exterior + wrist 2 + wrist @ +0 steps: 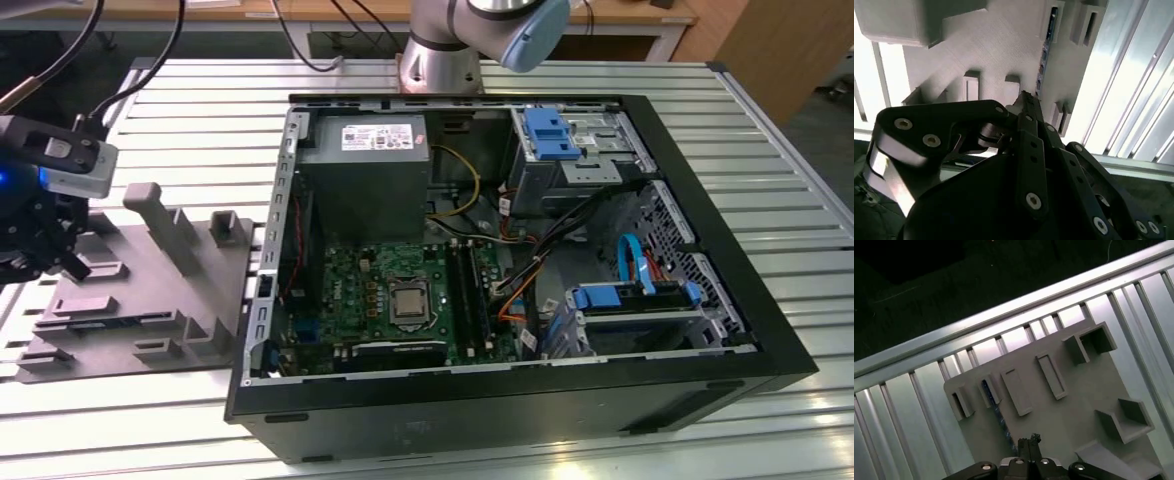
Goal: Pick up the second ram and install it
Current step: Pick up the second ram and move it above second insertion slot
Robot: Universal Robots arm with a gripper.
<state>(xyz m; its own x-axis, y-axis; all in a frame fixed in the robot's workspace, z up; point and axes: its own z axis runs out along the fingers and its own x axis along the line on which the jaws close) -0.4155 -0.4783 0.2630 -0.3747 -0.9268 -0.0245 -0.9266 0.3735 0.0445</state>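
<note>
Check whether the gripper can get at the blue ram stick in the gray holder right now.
Probably yes: the ram stick stands on edge in the gray holder, uncovered, with the gripper close by.

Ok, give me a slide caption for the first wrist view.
Gripper poised above the grey fixture tray, close to the second ram standing on edge in it, on the slatted aluminium table.

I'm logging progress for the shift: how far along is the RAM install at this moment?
Done: nothing of this step shows yet. The second ram sits in the grey fixture, not lifted. In hand: the gripper is shut and empty, poised over the fixture close to the stick. Left: grasping the stick, carrying it to the open case and seating it in the motherboard slots.
</note>
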